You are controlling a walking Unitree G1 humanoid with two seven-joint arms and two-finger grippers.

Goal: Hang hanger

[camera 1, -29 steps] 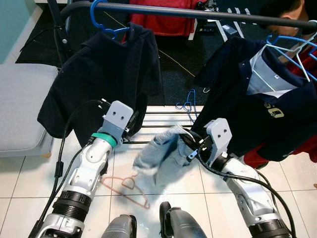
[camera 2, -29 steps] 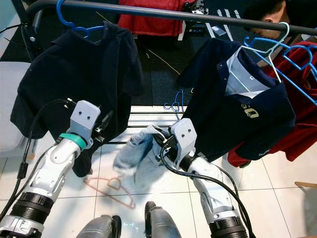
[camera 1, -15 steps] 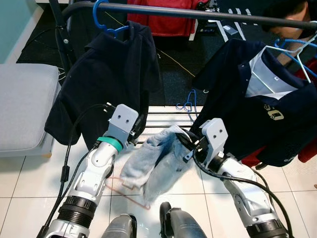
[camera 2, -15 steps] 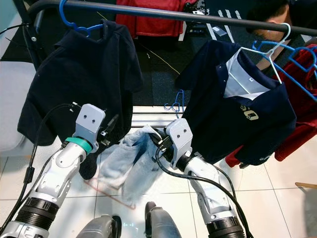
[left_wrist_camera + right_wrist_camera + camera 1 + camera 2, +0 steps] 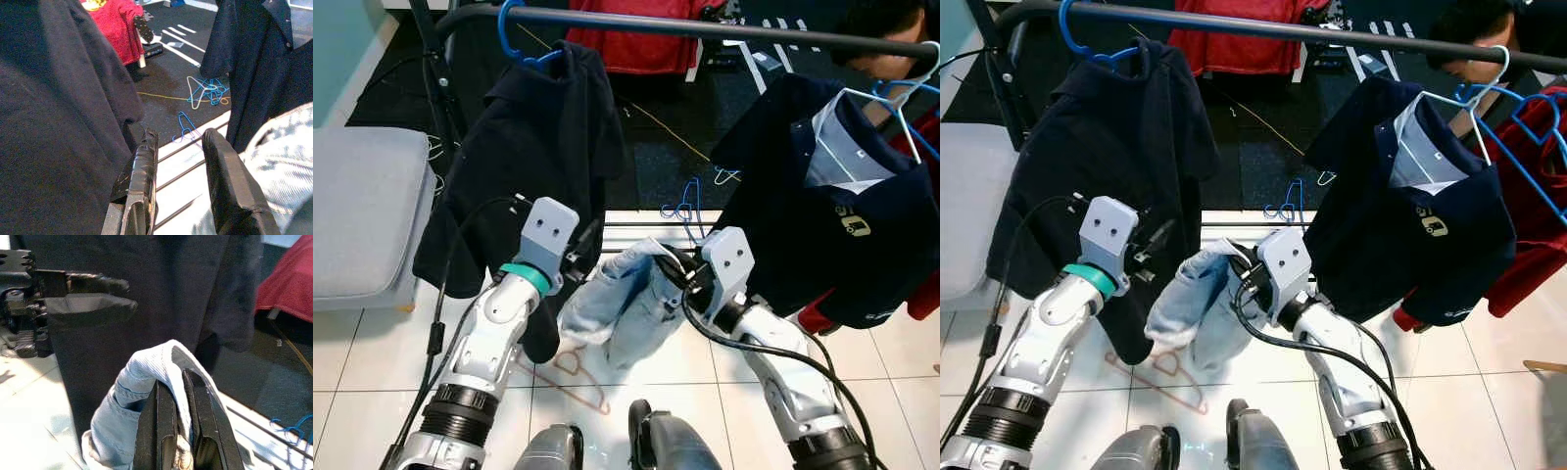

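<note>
**Denim pinched in our right claw**

Denim, pale blue: our right claw (image 5: 176, 431) is clamped on a fold of the jeans (image 5: 622, 308), held above the white tiled floor (image 5: 352, 362) below the clothes rail (image 5: 705, 27). Our left claw (image 5: 178, 171) hangs with its fingers parted and empty, just beside the jeans and against the black shirt (image 5: 533, 147). We see a pink hanger (image 5: 573, 377) lying on the tiles beneath the jeans. A navy shirt (image 5: 822, 225) hangs at the right.
</note>
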